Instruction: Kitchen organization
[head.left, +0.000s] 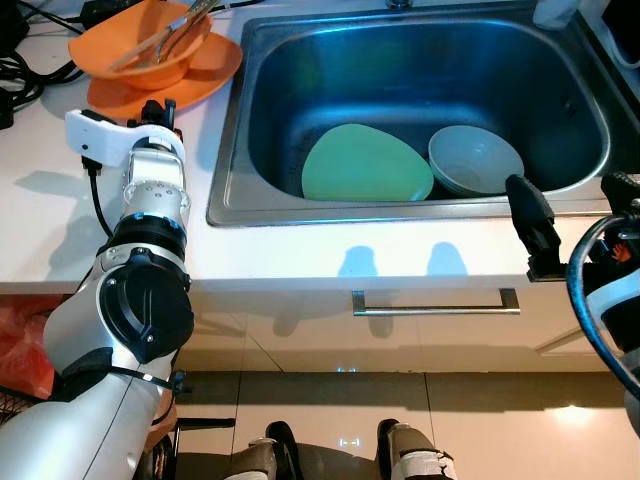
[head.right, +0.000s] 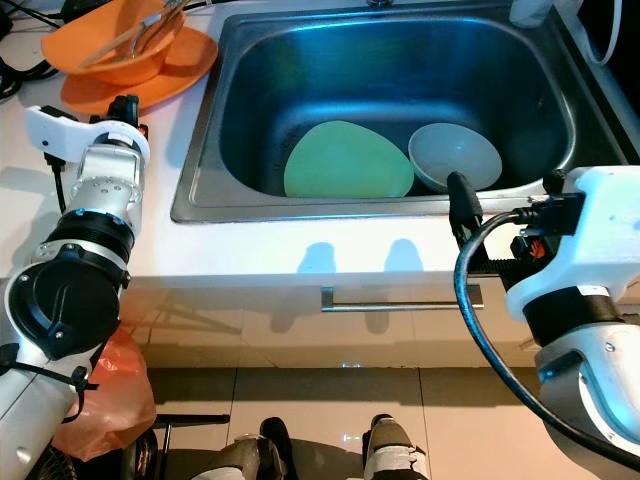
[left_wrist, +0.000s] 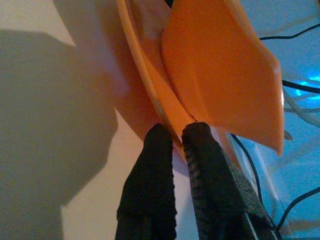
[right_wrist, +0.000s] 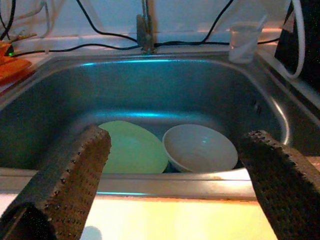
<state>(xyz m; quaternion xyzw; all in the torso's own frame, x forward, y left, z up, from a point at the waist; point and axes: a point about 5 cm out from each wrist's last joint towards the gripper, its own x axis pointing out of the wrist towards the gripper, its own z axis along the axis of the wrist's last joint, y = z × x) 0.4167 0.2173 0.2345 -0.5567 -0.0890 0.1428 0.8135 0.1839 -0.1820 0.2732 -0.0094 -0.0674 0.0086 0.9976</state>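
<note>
While the left gripper (left_wrist: 172, 135) pinches the near rim of the orange plate (head.left: 205, 75) at the counter's (head.left: 60, 200) back left, the bowl (head.left: 150, 45) on it could slide off if tilted. Spread wide, the right gripper (right_wrist: 175, 142) hovers at the sink's (head.left: 225, 180) front edge.

Orange bowl (head.left: 150, 45) on an orange plate (head.left: 190, 82); pale green plate (head.left: 366, 165) and grey-white bowl (head.left: 475, 160) in the steel-grey sink (head.left: 590, 110); white bench (head.left: 40, 200); black, dimple-textured fingers (right_wrist: 75, 175).
</note>
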